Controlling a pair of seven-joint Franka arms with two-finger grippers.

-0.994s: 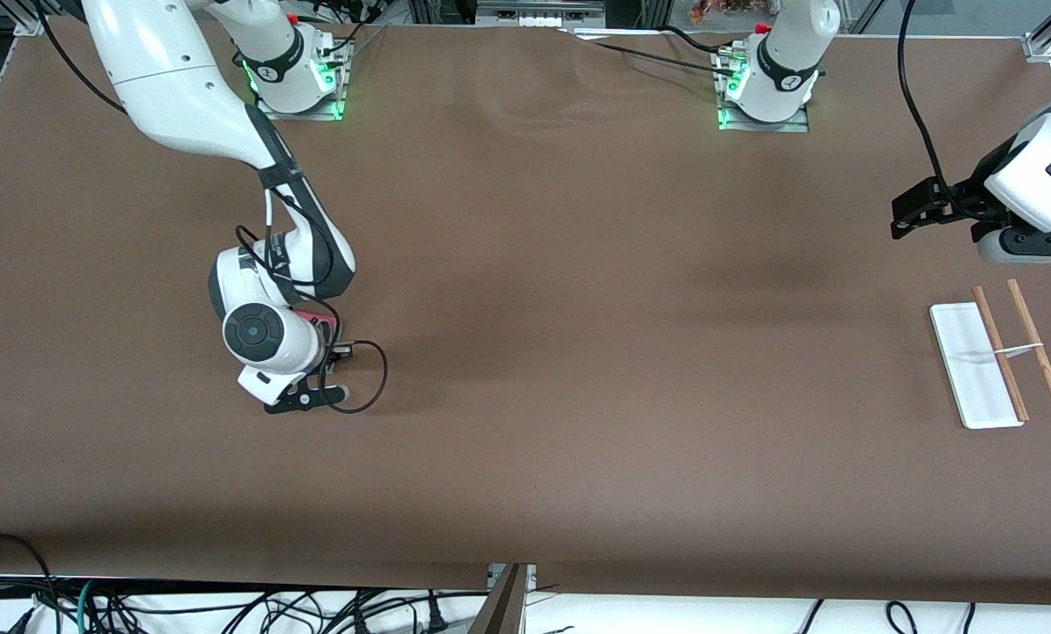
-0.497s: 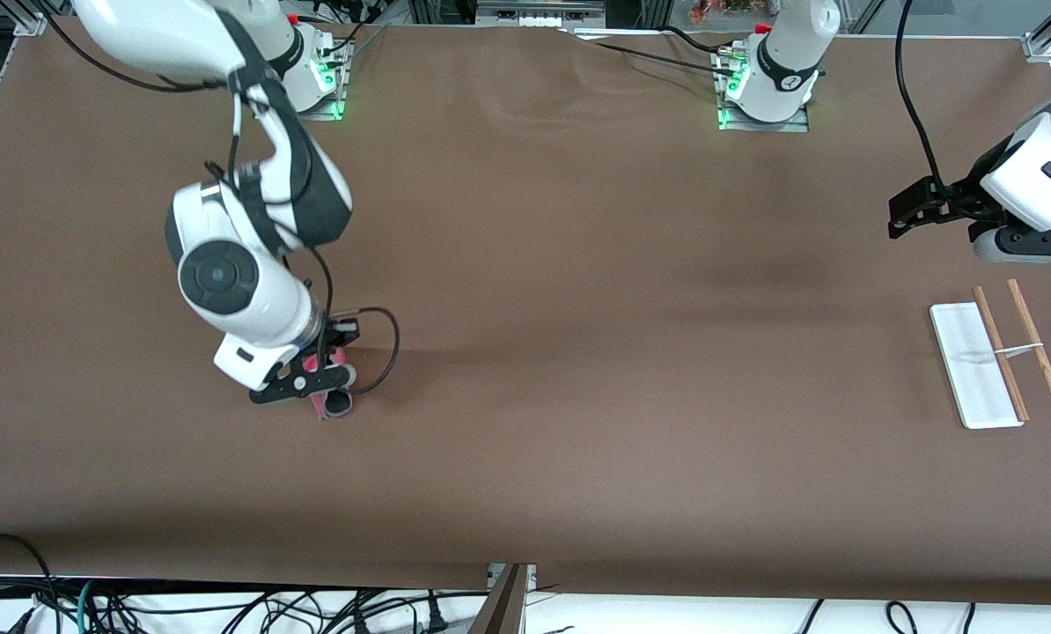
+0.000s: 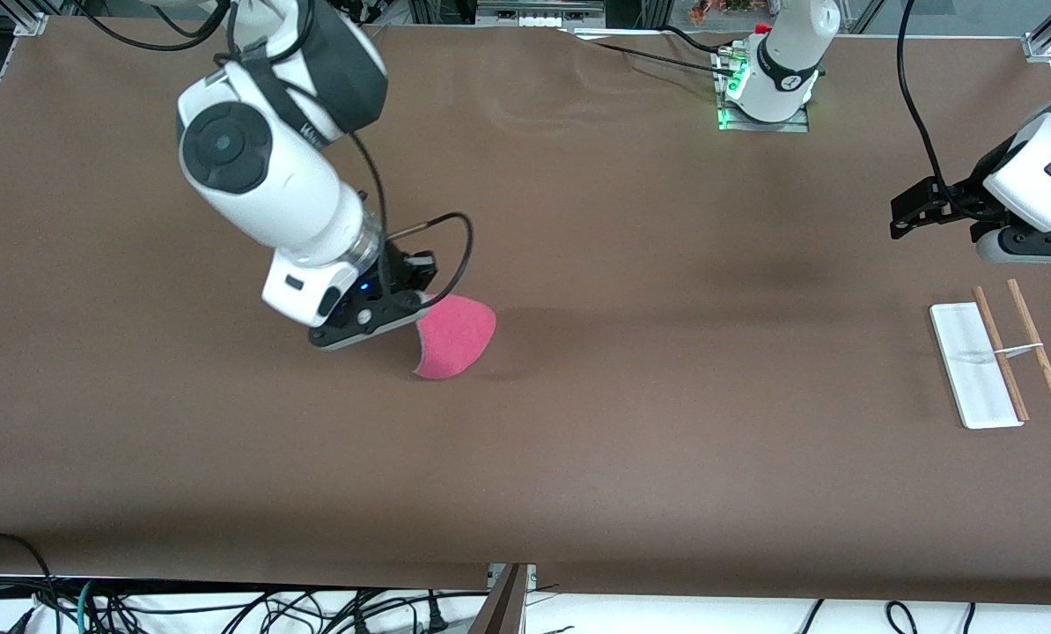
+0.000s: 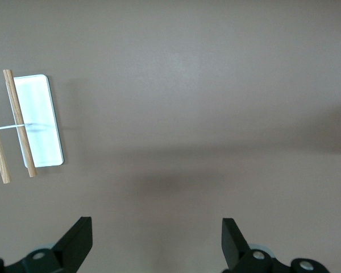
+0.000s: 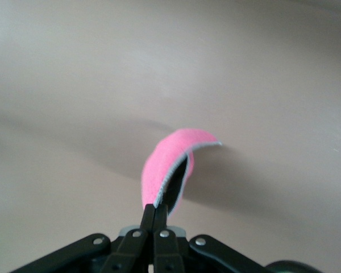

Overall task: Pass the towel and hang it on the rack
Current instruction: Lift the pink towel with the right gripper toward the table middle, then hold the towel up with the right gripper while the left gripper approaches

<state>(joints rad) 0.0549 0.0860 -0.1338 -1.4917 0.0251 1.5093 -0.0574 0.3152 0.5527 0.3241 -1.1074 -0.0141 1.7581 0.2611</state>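
Moved: right gripper [image 3: 400,310] has risen, lifting the towel [image 3: 455,346] off the table [image 3: 631,458].
Right gripper: pinched on towel, centre-left of frame; towel dangles toward centre.
Left gripper [image 3: 917,211]: spread, empty, waits upper right.
Rack [image 3: 974,365]: right edge, bare, rods running lengthwise down-frame.

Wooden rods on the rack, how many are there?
2. Both wooden rods lie side by side at the left arm's end of the table: one along the edge of the rack's white base, the other beside it, off the base. None seems hidden.

Towel [image 3: 453,337] in right tool [image 3: 400,314] — rack [image 3: 996,359] at left arm's end, well apart.
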